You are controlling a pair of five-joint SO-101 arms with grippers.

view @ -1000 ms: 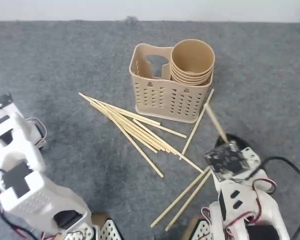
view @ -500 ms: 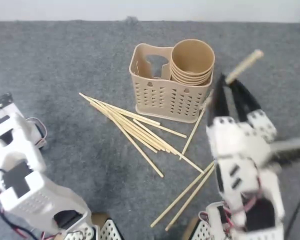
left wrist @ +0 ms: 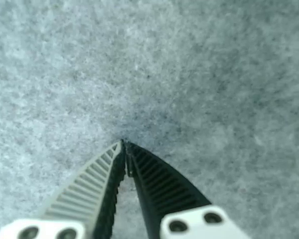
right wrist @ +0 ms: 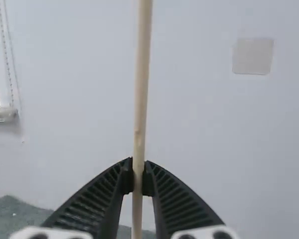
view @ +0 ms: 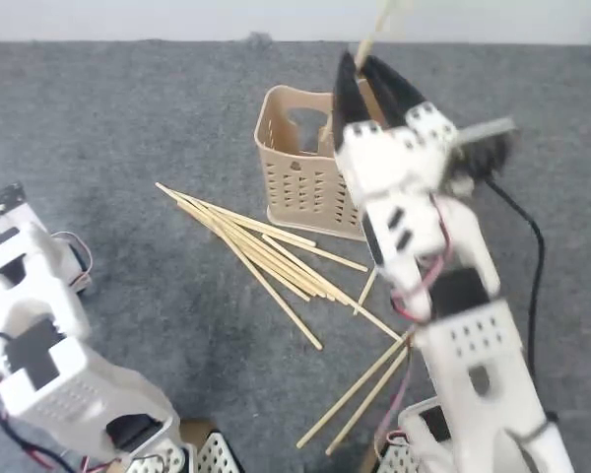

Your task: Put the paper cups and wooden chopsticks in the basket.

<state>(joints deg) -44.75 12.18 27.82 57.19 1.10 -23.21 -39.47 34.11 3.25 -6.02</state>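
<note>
Right gripper [right wrist: 138,172] above basket [view: 294,172], jaws pinching one wooden chopstick [right wrist: 142,74]. Stick's long axis across jaws, most of length above tips, pointing up and away from basket opening. Likely needs letting go to drop in. Left gripper [left wrist: 124,149] low over table [left wrist: 214,74], jaws pressed together, empty, well apart from basket. Loose chopsticks [view: 266,251] on table beside basket.

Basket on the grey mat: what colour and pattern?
Beige plastic basket, walls perforated with rows of small slots; clearest in the high view.

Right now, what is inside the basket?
The basket shows one open compartment with nothing visible inside. The right gripper, holding a chopstick, covers the other compartment, so its contents are hidden.
</note>
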